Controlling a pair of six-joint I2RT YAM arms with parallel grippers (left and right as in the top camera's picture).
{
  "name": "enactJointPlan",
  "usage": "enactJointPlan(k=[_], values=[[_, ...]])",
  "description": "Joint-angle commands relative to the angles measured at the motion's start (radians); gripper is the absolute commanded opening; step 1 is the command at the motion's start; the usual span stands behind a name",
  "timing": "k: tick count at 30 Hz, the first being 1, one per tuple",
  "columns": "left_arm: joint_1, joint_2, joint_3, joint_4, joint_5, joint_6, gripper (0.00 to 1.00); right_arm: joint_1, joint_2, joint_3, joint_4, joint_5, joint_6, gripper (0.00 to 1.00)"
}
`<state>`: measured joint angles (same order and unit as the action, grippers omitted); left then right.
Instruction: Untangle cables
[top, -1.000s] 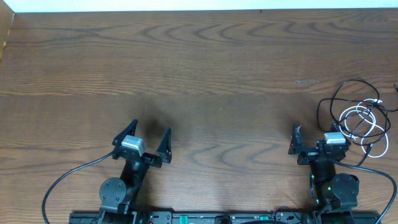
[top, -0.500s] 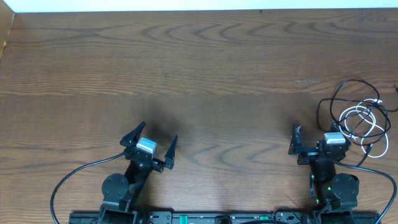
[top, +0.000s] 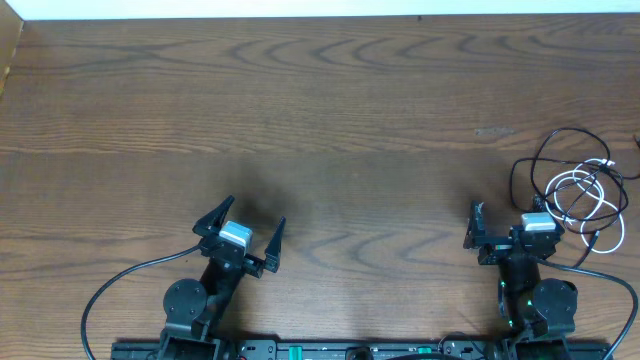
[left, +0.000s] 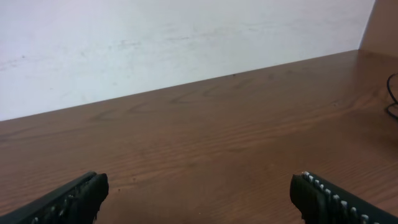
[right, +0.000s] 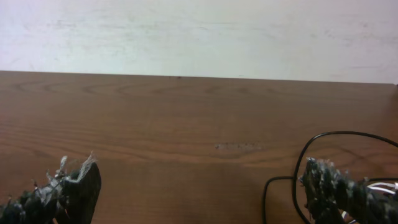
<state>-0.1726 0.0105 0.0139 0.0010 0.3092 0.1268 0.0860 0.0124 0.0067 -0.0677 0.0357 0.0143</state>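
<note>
The cables lie tangled at the table's right edge: a thin black cable in wide loops and a white cable coiled within them. My right gripper stands open just left of the tangle, its right finger beside the loops and nothing between the fingers. In the right wrist view the black cable arcs over the right finger of the open right gripper. My left gripper stands open over bare wood, far left of the cables. The left wrist view shows the empty left gripper and a bit of black cable at the frame's right edge.
A brown wooden table runs back to a white wall. Thick black arm wires trail from both arm bases at the front edge. A wooden side panel rises at the table's far right.
My left gripper has shifted a little to the right and turned slightly. The right gripper and the cables have not moved.
</note>
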Motion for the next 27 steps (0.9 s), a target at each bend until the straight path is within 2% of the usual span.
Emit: enactJointPlan(k=[1, 7, 14, 18, 27], values=[[-0.005, -0.009, -0.01, -0.049, 0.016, -0.02, 0.98, -0.006, -0.007, -0.002, -0.004, -0.005, -0.011, 0.99], [-0.005, -0.009, -0.01, -0.016, 0.013, -0.009, 0.98, -0.006, -0.007, -0.002, -0.004, -0.005, -0.011, 0.99], [-0.005, -0.009, -0.01, 0.166, 0.012, -0.007, 0.98, -0.006, -0.007, -0.002, -0.004, -0.005, -0.011, 0.99], [-0.005, -0.009, -0.01, 0.256, 0.011, 0.039, 0.98, -0.006, -0.007, -0.002, -0.004, -0.005, -0.011, 0.99], [-0.005, -0.009, -0.01, 0.13, 0.012, 0.056, 0.98, -0.006, -0.007, -0.002, -0.004, -0.005, -0.011, 0.99]])
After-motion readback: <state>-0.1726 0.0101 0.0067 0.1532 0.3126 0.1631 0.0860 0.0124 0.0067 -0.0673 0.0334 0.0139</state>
